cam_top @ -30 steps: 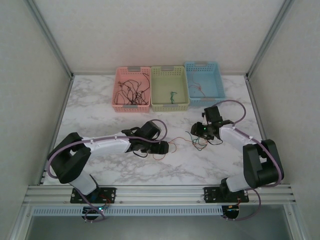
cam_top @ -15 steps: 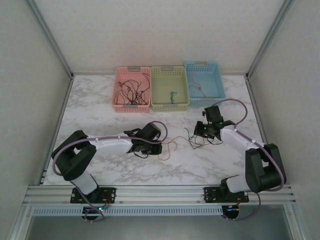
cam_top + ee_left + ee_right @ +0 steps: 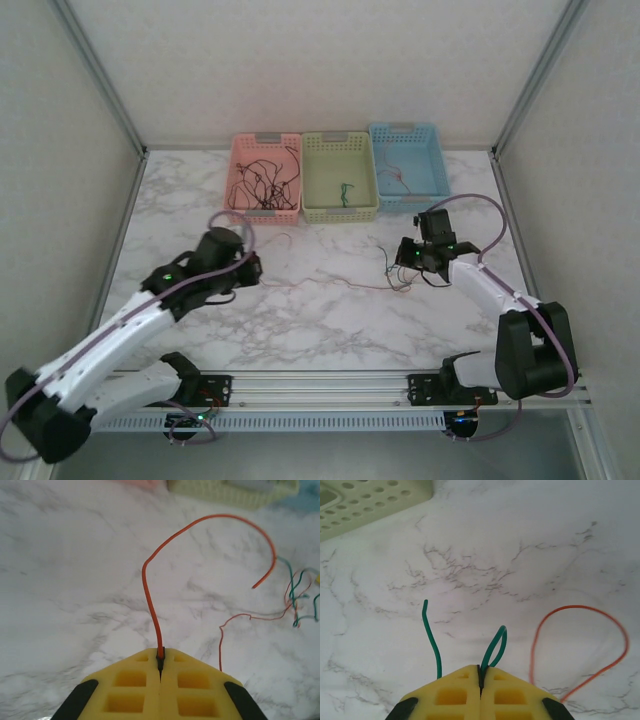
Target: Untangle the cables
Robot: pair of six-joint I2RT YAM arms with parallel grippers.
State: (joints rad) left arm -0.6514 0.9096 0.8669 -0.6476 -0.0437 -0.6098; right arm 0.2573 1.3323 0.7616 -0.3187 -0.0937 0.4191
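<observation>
Left gripper (image 3: 160, 661): clamped on orange wire (image 3: 150, 590). Right gripper (image 3: 480, 675): clamped on green wire (image 3: 496, 645) (anchor). Separate slowly, low.

Three baskets (image 3: 340, 213), two arms (image 3: 130, 330), one bunch of cables (image 3: 397, 277).

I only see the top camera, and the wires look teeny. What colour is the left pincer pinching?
Observer: The left pincer is shut on an orange wire.
Operator: And the right one?
Observer: The right pincer is shut on a green wire, bent into a small loop.
Operator: Anything next to it?
Observer: An orange loop shows beside the green one, with the marble table behind it.
</observation>
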